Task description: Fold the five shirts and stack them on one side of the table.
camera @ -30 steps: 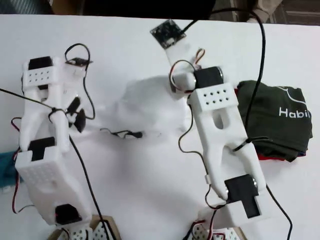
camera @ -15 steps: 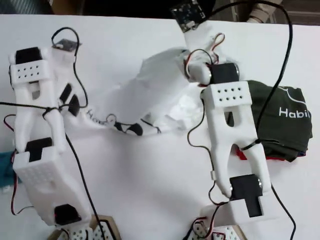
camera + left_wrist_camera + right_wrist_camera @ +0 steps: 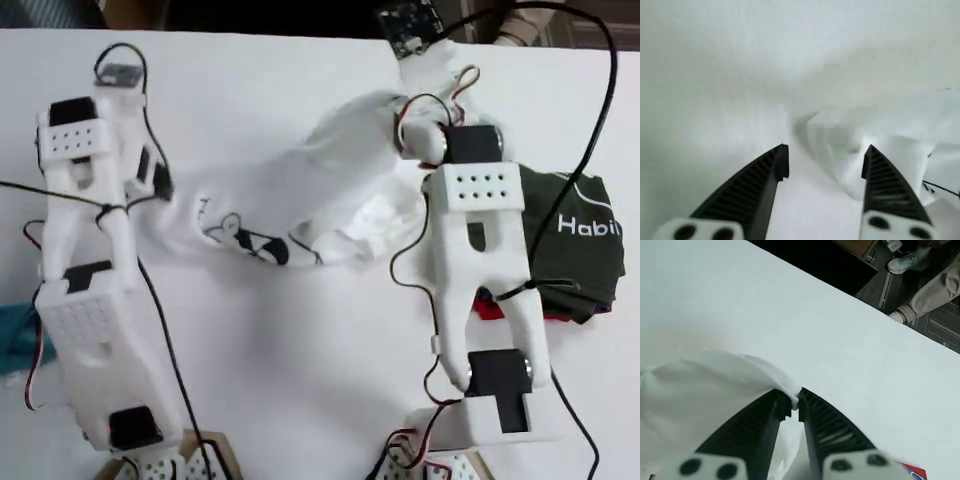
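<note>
A white shirt with a black print lies stretched across the middle of the table. My right gripper is shut on a raised fold of the white shirt at its far right end. Beside the shirt's left end is my left gripper, open, with the edge of the white cloth next to one finger; in the high view this gripper sits just past the shirt's left tip. Folded shirts are stacked at the right, a dark green one on top and a red one beneath.
A teal cloth shows at the table's left edge. Black cables trail over both arms and across the table. Bare table lies in front of the shirt between the two arm bases and along the far side.
The right gripper has moved away and to the right with the shirt, drawing the bunched cloth out long. The left gripper has shifted toward the far side, along the shirt's left end.
</note>
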